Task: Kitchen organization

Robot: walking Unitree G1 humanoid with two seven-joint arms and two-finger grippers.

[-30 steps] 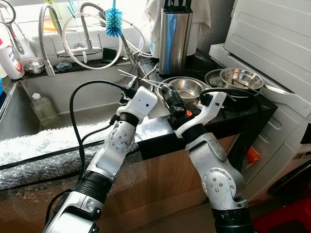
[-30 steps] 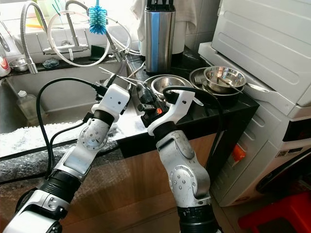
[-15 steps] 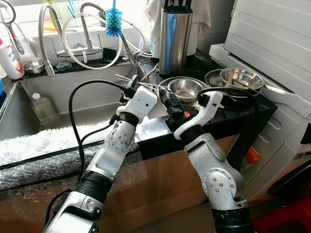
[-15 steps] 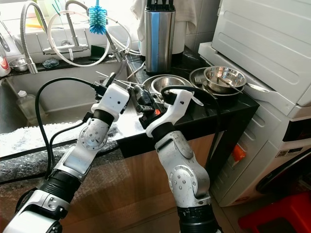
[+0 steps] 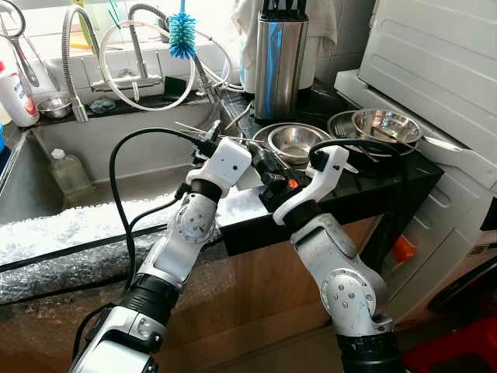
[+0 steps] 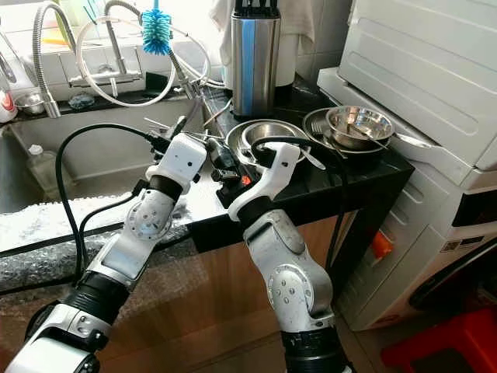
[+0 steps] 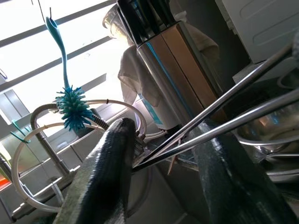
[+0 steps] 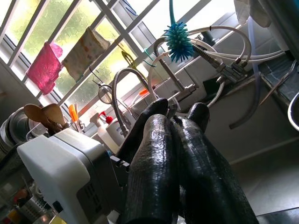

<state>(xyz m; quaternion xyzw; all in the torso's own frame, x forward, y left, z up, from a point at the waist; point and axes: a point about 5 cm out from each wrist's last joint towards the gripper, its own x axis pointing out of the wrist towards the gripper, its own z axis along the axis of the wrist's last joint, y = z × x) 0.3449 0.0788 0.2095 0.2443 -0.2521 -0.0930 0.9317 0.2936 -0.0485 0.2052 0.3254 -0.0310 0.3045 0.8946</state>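
A: Looking at the black counter, what is the left gripper doing?

B: It is up over the counter edge, next to the sink. Its 2 black fingers are spread apart, and 2 thin metal rods lie between them. The rod ends touch 1 finger. I cannot tell if it really grips them.

A: And the right gripper?

B: Its 2 fingers are pressed tight together with the thin metal rods between them. It sits right beside the left one, over the counter edge.

A: Did anything move since 1 second ago?

B: Yes. The right gripper has slid toward the left gripper and away from the steel bowl. Before, it was close in front of that bowl. The left gripper has stayed in almost the same spot. The rods have tipped a little.

A: Where are the kitchen things?

B: The steel bowl sits on the counter, past the 2 grippers. Another bowl sits in a dark pan further right. A tall shiny knife block stands behind them. A blue brush hangs by the tap over the sink. A clear bottle lies in the sink.
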